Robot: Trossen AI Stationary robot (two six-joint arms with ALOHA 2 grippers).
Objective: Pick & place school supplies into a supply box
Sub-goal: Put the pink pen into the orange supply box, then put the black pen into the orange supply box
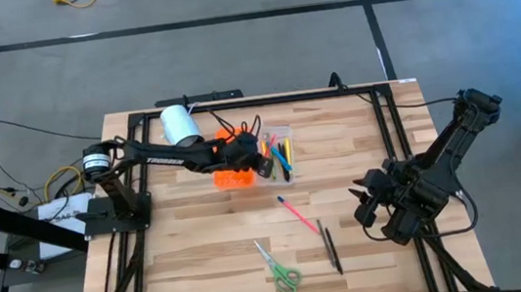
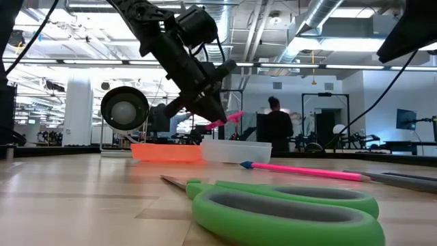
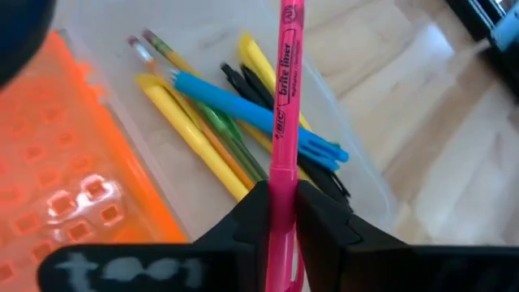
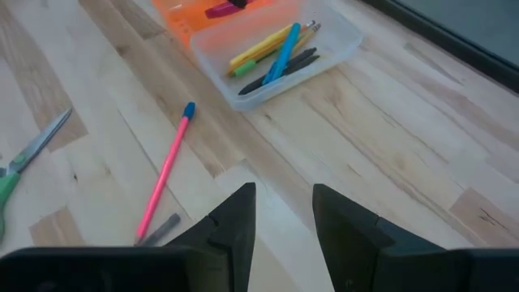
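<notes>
Your left tool held a pink highlighter over the part-filled clear plastic tray; your right tool waited part open; green-handled scissors, pink pencil and two dark pens remained.

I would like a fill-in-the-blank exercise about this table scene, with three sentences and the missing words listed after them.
1. The left gripper holds a ____ highlighter above the clear tray.
2. The green-handled scissors lie on the ____, outside the tray.
3. The jaws of the right gripper stand open and hold ____.

Missing words: pink; table; nothing
</notes>
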